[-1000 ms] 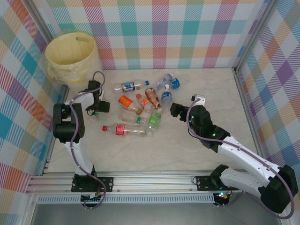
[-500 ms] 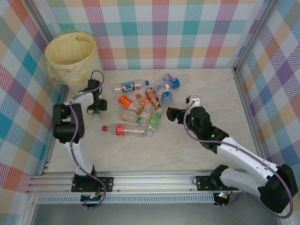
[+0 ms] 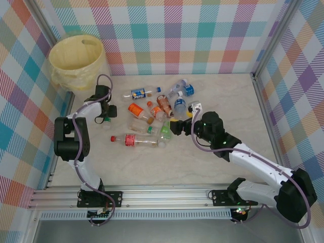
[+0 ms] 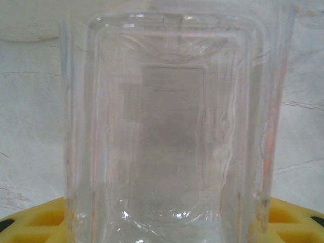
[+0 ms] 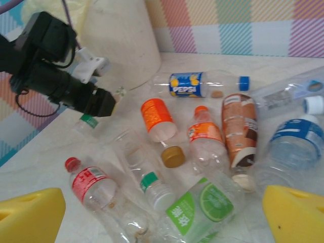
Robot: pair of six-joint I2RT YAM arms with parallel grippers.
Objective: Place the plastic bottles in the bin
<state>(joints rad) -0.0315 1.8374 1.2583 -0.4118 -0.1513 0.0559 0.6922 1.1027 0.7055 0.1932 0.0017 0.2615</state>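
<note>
Several plastic bottles lie in a heap mid-table: a Pepsi one (image 3: 139, 93), an orange-labelled one (image 3: 135, 110), a red-labelled one (image 3: 134, 140) and a green-labelled one (image 3: 166, 130). The bin (image 3: 76, 53), a pale-yellow lined bucket, stands at the far left corner. My left gripper (image 3: 105, 112) is at the heap's left side, shut on a clear bottle (image 4: 167, 131) with a green band (image 5: 89, 121). My right gripper (image 3: 177, 126) hangs open over the heap's right edge, with the green-labelled bottle (image 5: 207, 205) below the gap between its yellow fingertips (image 5: 30, 215).
Two blue-labelled bottles (image 3: 180, 105) and a brown-labelled one (image 5: 239, 129) lie at the heap's right. A gold cap (image 5: 173, 156) sits on an orange-labelled bottle. Checked walls close the table on three sides. Bare marble lies in front of the heap and to its right.
My left gripper has closed on the clear bottle. My right arm has swung left, bringing its open gripper over the heap's right edge.
</note>
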